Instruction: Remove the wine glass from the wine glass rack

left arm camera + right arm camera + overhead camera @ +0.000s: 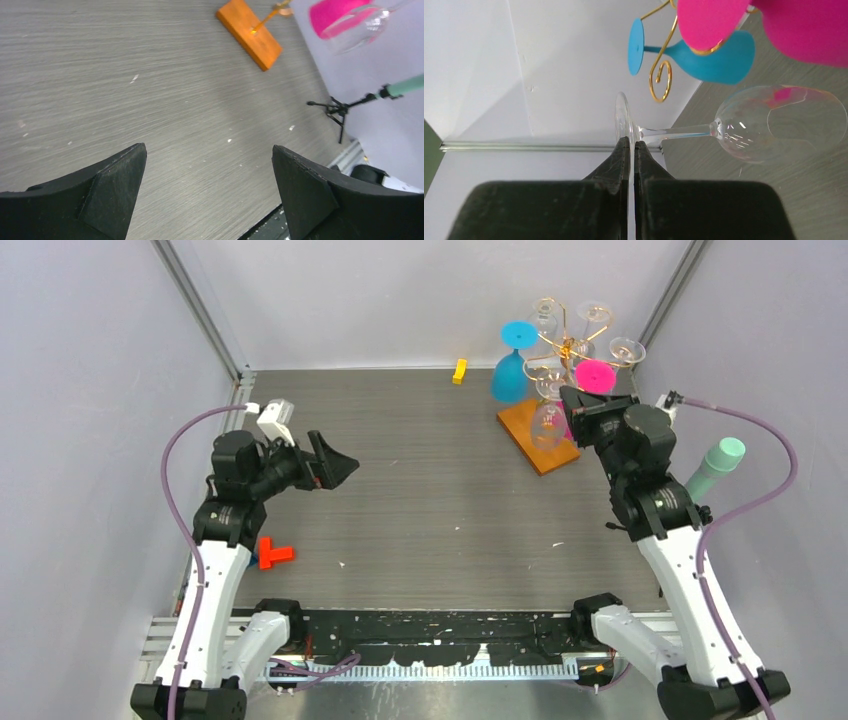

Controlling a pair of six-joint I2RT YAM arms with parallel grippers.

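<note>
Top view: the wine glass rack stood far right on the desk, carrying one blue glass, one pink glass and at least three clear glasses.

Left wrist: the left claw hung apart, idle.

Right wrist: the right claw was clamped on the foot of the clear wine glass, which was just beside the rack and seemingly free of its wire. The next move called for drawing it gently away.

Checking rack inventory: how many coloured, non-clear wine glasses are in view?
2. The blue glass hangs on the rack's left side; the pink glass on its right, beside the clear glass pinched in the right claw. More may be hidden.
</note>
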